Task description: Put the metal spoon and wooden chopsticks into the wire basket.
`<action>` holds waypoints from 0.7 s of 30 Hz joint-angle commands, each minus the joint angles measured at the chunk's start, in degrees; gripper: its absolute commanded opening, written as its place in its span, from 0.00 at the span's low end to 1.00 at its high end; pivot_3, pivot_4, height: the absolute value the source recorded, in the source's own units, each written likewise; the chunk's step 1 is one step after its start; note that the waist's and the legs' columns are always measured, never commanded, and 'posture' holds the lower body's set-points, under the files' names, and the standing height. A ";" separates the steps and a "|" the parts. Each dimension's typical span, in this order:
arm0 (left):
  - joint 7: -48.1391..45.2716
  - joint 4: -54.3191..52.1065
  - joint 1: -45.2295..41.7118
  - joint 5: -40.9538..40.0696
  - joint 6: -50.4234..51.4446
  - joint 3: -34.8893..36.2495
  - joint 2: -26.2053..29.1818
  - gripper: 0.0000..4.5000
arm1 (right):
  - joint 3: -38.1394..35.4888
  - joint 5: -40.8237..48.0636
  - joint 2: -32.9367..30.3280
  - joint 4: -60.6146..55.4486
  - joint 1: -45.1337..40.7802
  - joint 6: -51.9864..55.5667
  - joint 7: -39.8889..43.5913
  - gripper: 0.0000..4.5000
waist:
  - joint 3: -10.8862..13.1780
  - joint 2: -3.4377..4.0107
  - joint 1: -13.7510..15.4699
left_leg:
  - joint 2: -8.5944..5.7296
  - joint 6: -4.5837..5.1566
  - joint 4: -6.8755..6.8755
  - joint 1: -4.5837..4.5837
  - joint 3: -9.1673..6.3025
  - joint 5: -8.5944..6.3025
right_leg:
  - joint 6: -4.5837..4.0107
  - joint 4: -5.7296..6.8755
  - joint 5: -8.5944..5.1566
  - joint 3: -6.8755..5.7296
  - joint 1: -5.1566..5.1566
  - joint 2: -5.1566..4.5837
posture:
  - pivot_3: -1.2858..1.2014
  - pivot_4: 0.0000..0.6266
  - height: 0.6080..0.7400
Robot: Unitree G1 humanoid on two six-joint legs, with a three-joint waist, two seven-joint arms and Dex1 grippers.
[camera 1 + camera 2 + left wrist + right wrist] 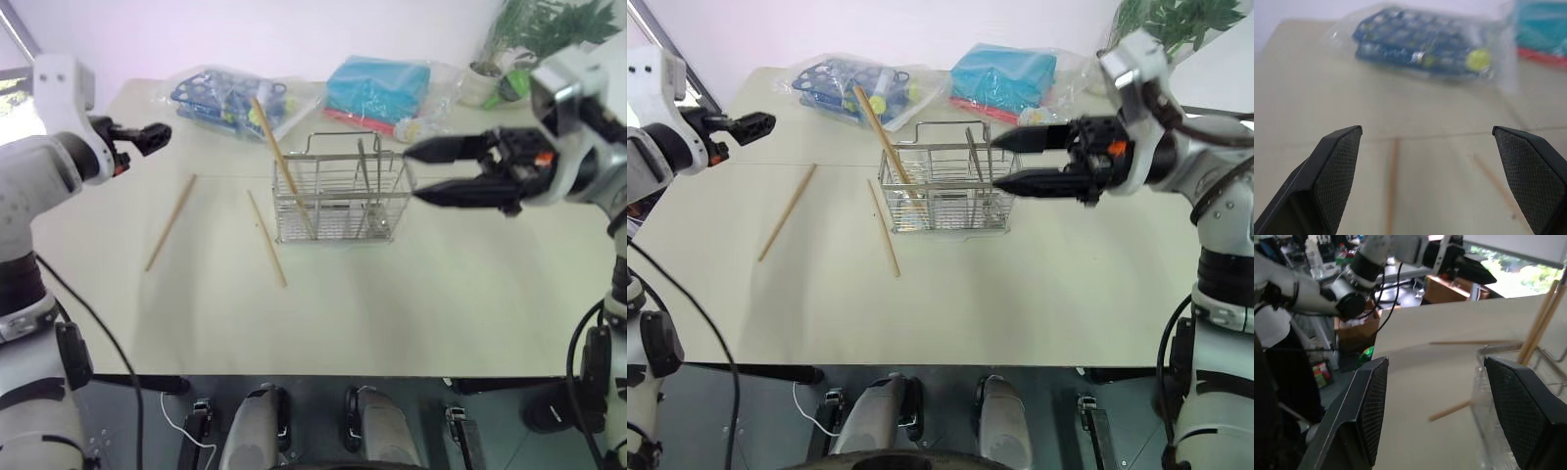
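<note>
On the table (441, 313), the wire basket (341, 201) sits just left of the right gripper (419, 171), whose fingers are spread with nothing between them. Two wooden chopsticks (266, 238) lie flat beside the basket. The left gripper (157, 135), also spread wide, hovers well off to the left.

We take the wire basket (341, 201) as our reference; it stands on the table (441, 304) near the middle. Inside it, two wooden chopsticks lean at its left end, tops tilted away to the left, and the metal spoon (362, 166) stands upright right of centre. Left of the basket two chopsticks lie flat: one (266, 238) just beside it, one (171, 221) farther left. Behind the basket we find a plastic-wrapped pack (227, 98) to the left and another pack (380, 90) to the right.
</note>
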 commanded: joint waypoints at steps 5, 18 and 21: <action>-8.75 16.11 -6.38 9.25 -4.89 -11.60 1.37 1.00 | 1.22 -1.62 0.64 -2.55 3.40 -5.06 -2.35 0.71 | 0.02 -0.05 -0.15 | 0.00 -0.19 0.01 -0.03 0.05 0.11 | -0.01 -0.01 0.00 0.01 -0.06 -0.01 | 0.52 0.24 0.81; -25.03 57.35 -19.26 27.03 -26.11 -24.69 -5.64 1.00 | -0.16 -1.25 -0.89 -3.36 5.42 -5.82 -5.81 0.71 | 0.06 -0.12 -0.15 | -0.02 -0.15 0.05 -0.48 0.20 0.11 | 0.00 0.00 0.01 0.01 -0.50 0.00 | 0.52 0.24 0.81; -25.17 62.61 -19.92 28.83 -28.86 -23.78 -7.07 1.00 | -0.66 -0.89 -1.24 -3.77 5.99 -5.62 -6.86 0.71 | 0.06 -0.12 -0.16 | -0.01 -0.05 0.06 -0.47 0.19 0.06 | 0.01 0.01 0.01 0.01 -0.49 -0.01 | 0.52 0.24 0.81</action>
